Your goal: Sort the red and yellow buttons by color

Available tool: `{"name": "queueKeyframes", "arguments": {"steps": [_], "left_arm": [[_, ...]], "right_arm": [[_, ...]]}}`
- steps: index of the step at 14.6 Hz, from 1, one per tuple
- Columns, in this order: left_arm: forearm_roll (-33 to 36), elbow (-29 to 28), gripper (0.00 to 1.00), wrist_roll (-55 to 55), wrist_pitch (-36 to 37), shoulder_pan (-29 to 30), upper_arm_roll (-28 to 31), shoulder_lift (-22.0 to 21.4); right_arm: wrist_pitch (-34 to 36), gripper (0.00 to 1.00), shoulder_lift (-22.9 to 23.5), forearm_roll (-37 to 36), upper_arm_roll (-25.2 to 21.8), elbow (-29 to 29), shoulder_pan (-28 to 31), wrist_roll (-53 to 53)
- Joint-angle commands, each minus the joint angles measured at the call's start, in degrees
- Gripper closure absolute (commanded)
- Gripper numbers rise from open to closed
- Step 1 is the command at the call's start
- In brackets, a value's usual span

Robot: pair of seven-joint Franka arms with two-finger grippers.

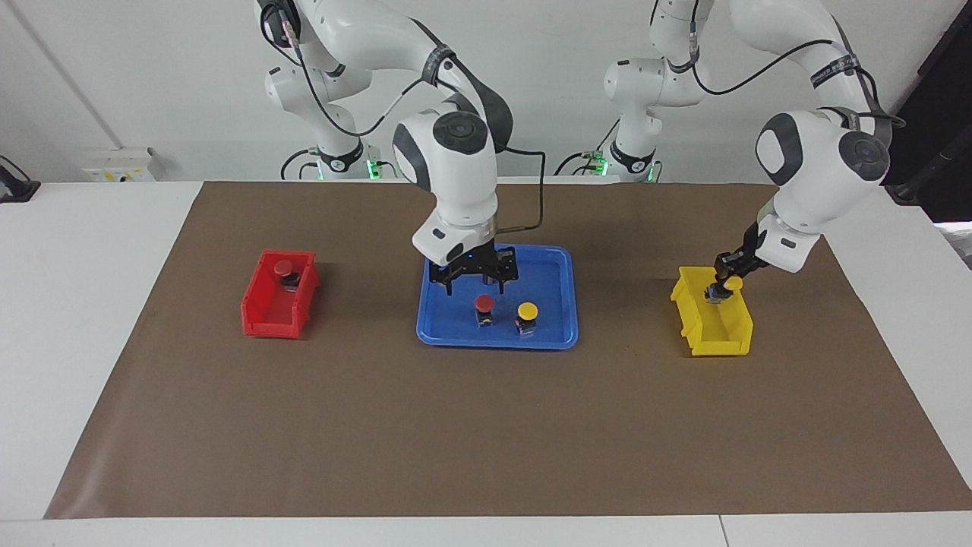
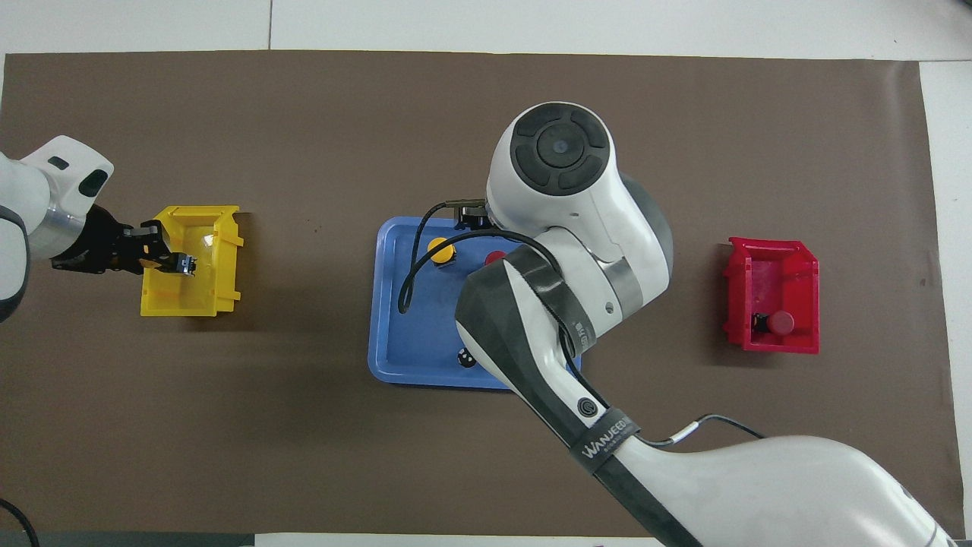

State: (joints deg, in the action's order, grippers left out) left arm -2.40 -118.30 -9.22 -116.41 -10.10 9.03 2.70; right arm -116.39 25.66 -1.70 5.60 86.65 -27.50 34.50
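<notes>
My right gripper (image 1: 474, 285) hangs open over the blue tray (image 1: 493, 342), just above a red button (image 1: 484, 304) that stands beside a yellow button (image 1: 527, 310). In the overhead view my right arm covers most of that red button (image 2: 495, 257); the yellow one (image 2: 440, 249) shows. Another red button (image 1: 283, 267) lies in the red bin (image 1: 277, 315). My left gripper (image 1: 721, 285) is shut on a yellow button (image 1: 732, 282) over the yellow bin (image 1: 717, 334), at the end nearer the robots.
One dark capless cylinder (image 2: 465, 355) shows in the tray (image 2: 410, 334) beside my right arm. The red bin (image 2: 771, 258) sits toward the right arm's end of the brown mat, the yellow bin (image 2: 205, 296) toward the left arm's end.
</notes>
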Motion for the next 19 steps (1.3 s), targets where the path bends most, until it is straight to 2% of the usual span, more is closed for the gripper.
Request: {"name": "queueKeyframes", "arguments": {"steps": [1,3,4,5,6,8,11,12,14,15,17,18,19], "left_arm": [[1.25,-6.06,0.98,-0.01,-6.35,0.43,-0.51,-2.26],[1.25,-8.34,0.98,0.34,-9.69,0.78,-0.51,-2.17],[1.25,-9.05,0.93,0.43,-10.58,1.31,-0.60,-2.08],[1.25,-8.88,0.66,0.77,-10.67,1.40,-0.60,-2.00],[1.25,-8.53,0.46,1.91,-10.33,1.40,-0.60,-2.00],[1.25,-8.27,0.37,2.10,-9.36,1.05,-0.51,-1.73],[1.43,-3.46,0.37,2.18,-0.61,0.79,-0.51,-2.69],[1.43,-0.82,0.37,2.27,3.61,1.05,-0.51,-3.40],[1.43,5.07,0.37,4.19,11.87,1.57,-0.33,-5.15],[1.43,8.23,0.31,6.99,16.35,2.36,-0.33,-5.59],[1.78,13.95,0.07,10.79,22.70,3.16,-0.42,-5.60],[1.87,15.28,0.00,10.71,25.33,3.16,-0.33,-6.21],[2.57,15.81,0.00,10.62,27.71,3.16,-0.42,-8.04]], "right_arm": [[-5.49,0.00,0.89,-1.12,-0.07,3.93,-0.37,1.36],[-8.32,0.00,-0.08,-1.12,-0.07,7.38,-0.54,1.36],[-8.85,0.01,-0.08,-1.12,-0.07,8.35,-0.80,1.36],[-9.72,0.01,-0.08,-1.12,-0.07,9.66,-0.98,1.36],[-10.60,0.01,-0.43,-1.12,-0.07,10.98,-0.98,1.10],[-11.05,0.04,-1.04,-1.12,-0.07,12.65,-1.07,1.09],[-10.88,0.11,-1.49,-1.12,0.02,14.06,-1.07,0.92],[-10.88,0.17,-1.75,-1.12,0.02,14.24,-1.07,0.92],[-10.61,0.37,-1.75,-1.03,0.02,14.42,-1.16,1.09],[-10.70,0.47,-1.84,-0.94,0.02,14.42,-1.16,1.35],[-10.27,0.75,-1.75,-0.68,0.02,13.98,-1.51,1.53],[-10.09,0.88,-1.75,-0.24,0.02,13.81,-1.51,1.53],[-9.74,0.89,-1.75,-0.24,0.02,13.46,-1.42,1.53]]}}
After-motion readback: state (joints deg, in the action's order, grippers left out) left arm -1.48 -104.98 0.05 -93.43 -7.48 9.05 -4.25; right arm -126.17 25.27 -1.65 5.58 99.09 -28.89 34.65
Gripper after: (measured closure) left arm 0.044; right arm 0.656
